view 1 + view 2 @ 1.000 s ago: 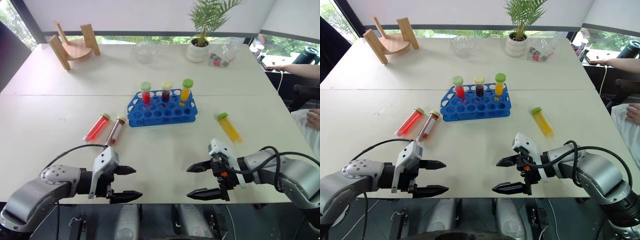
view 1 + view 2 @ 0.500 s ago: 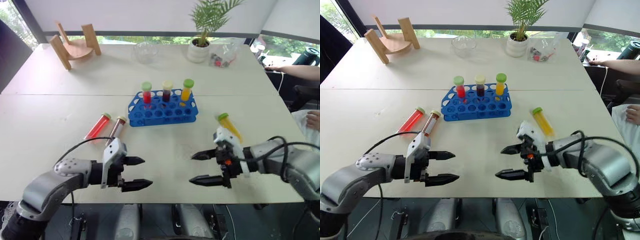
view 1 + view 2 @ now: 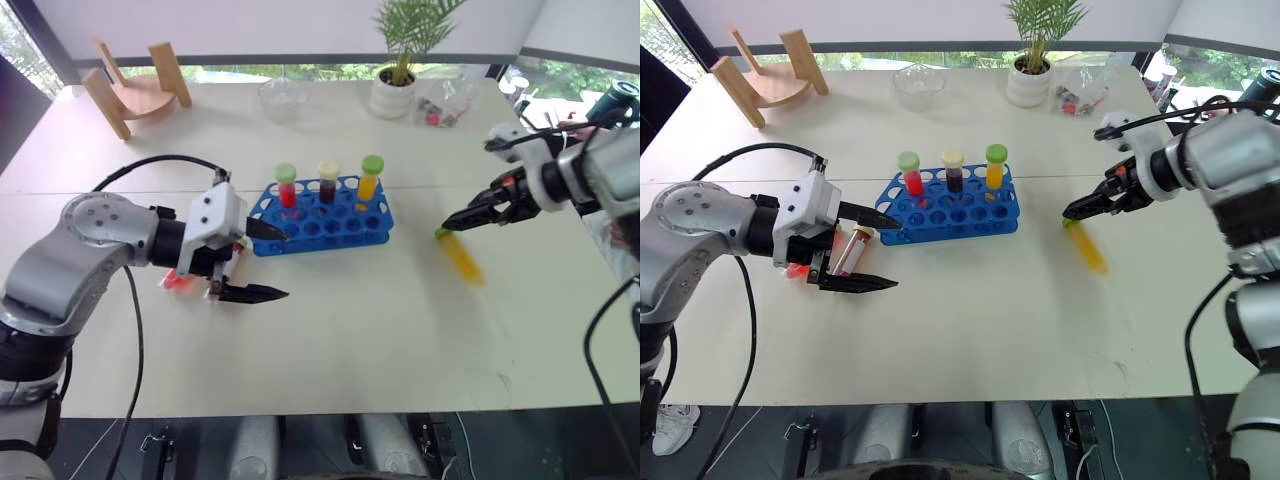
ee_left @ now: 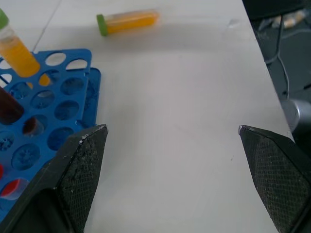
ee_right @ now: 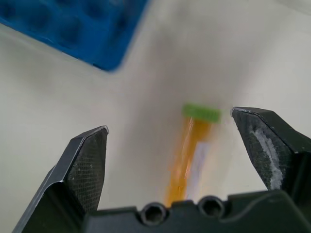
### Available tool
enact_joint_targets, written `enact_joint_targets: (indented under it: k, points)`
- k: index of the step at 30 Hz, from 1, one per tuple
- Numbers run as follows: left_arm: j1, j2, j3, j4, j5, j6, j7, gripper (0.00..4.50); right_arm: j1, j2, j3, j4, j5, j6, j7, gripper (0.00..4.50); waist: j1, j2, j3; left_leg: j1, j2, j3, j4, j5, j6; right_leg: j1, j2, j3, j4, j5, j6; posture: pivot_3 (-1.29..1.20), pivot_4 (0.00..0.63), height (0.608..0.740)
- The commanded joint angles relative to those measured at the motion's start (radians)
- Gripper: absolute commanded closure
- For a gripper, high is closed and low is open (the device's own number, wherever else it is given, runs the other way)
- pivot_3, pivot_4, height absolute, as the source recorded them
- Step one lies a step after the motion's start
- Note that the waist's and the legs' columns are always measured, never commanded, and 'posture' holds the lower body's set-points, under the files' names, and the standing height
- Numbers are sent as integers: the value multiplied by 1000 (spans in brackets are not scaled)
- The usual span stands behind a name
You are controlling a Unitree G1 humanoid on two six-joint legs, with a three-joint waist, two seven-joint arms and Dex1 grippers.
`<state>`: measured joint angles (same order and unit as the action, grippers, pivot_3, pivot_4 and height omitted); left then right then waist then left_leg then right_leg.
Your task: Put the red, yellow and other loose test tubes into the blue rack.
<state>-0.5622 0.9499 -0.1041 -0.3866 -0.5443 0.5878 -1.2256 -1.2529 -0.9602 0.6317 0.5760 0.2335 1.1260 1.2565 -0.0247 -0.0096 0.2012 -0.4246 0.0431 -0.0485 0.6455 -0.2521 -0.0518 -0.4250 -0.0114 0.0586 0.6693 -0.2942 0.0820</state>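
Three loose tubes lie flat on the tabletop (image 3: 970, 290), none of them in the blue rack (image 3: 950, 207) yet. The yellow tube with the green cap (image 3: 1085, 245) lies on its side well to the right of the rack, cap end toward the far side. The bright red tube (image 3: 800, 268) and the dark red tube with the cream cap (image 3: 852, 248) lie side by side just left of the rack's near corner, mostly hidden behind the left arm.

The rack itself already carries three upright tubes along its back row: a red one with a green cap (image 3: 910, 172), a dark one with a cream cap (image 3: 953, 169), and a yellow-orange one with a green cap (image 3: 994, 165). The rest of its holes look free.

The right gripper (image 3: 1080, 207) hangs over the cap end of the yellow tube, fingers spread wide and holding nothing; in its wrist view the tube sits between the two fingers (image 5: 87, 165), not yet touched. The left gripper (image 3: 865, 250) hovers over the two red tubes, jaws wide apart and empty, one fingertip just by the rack's left end.

So the job reads as barely begun: all three loose tubes remain to be picked up and set into holes, with the yellow one the likeliest first catch.
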Motion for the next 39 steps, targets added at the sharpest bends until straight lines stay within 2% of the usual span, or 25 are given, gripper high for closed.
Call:
enact_joint_targets:
  k: [1, 4, 9, 12, 17, 18, 22, 24, 26, 28, 31, 34, 36, 39]
  points:
    - [15, 5, 30, -48, 16, -22, 21, 76, -93, 60, 55, 206, -121, -73, 87, 0, 1, 0, 0, -4, 0, 0, 0, 1, -2, -4, 0, 0, 2, 0, 0, 0, 150, 740]
    - [45, -5, 39, -76, 10, -6, 52, 76, -128, 129, 69, 342, -193, -130, 120, 0, 3, 0, 0, -4, 0, 1, 1, 2, -4, -4, 0, 0, 2, 0, 0, 0, 150, 740]
    - [136, -6, 53, -115, 13, 7, 108, 76, -93, 219, 83, 475, -317, -256, 125, 0, 4, 0, 0, -2, 0, 1, 3, 2, -3, -2, -1, 0, 5, 0, 0, 0, 150, 740]
    - [169, 4, 70, -126, 11, 15, 126, 0, -46, 232, 99, 508, -383, -322, 158, 838, 8, 0, 0, -2, -1, 0, 4, 3, -5, -2, -1, 0, 8, 0, 0, 0, 150, 740]
    - [200, 19, 79, -117, 23, 10, 129, 0, 15, 244, 45, 522, -440, -388, 111, 3426, 6, -1, -1, 2, -1, 0, 5, 3, -6, 1, -1, 0, 11, 0, 0, 0, 150, 740]
    - [200, 22, 75, -110, 28, 7, 126, 0, 19, 245, 26, 525, -444, -390, 102, 3673, 6, -2, -1, 4, -1, -1, 5, 3, -6, 2, 0, 0, 11, 0, 0, 0, 150, 740]
    - [198, 33, 68, -86, 35, -9, 94, 0, 34, 240, -103, 503, -414, -427, 6, 3692, 6, -3, -2, 13, -1, -1, 5, 3, -6, 12, 0, 0, 11, 0, 0, 0, 150, 740]
    - [193, 41, 76, -67, 24, -8, 66, 0, 6, 256, -273, 475, -317, -416, -88, 3692, 2, -3, -2, 19, -1, -1, 4, 3, -6, 19, 0, 0, 9, 0, 0, 0, 150, 740]
    - [186, 50, 92, -37, 5, 1, 38, 0, 21, 270, -467, 337, -210, -442, -202, 3692, -13, -2, -1, 19, -1, 1, 5, 4, -6, 18, -1, 2, 9, 0, 0, 0, 150, 740]
    - [162, 50, 106, 4, -17, 26, 25, 0, 138, 309, -667, 23, -98, -416, -312, 3692, -28, -2, -1, 19, -1, 1, 4, 4, -7, 17, 0, 3, 11, 0, 0, 0, 150, 740]
    - [103, 32, 125, 96, -62, 75, 14, 0, 396, 503, -868, -541, 17, -429, -546, 3692, -33, -2, -1, 18, 0, -6, 2, 4, -7, 16, 3, 0, 16, -1, -1, 0, 150, 740]
    - [48, 32, 96, 183, -44, 89, -10, 0, 585, 711, -875, -855, 49, -480, -723, 3692, -30, -1, -1, 16, 3, -10, 0, 4, -7, 14, 5, -6, 17, -4, -6, 0, 150, 740]
    - [19, 35, 66, 218, -22, 92, -28, 0, 672, 817, -842, -917, 43, -544, -802, 3692, -24, -1, -1, 15, 3, -10, -1, 4, -7, 12, 5, -6, 17, -5, -6, 0, 150, 740]
    - [-24, 34, 37, 249, 0, 95, -51, 0, 755, 871, -762, -882, -32, -708, -854, 3692, -20, -1, -1, 15, 0, -7, 0, 6, -11, 12, 1, -5, 17, -4, -5, 0, 150, 740]
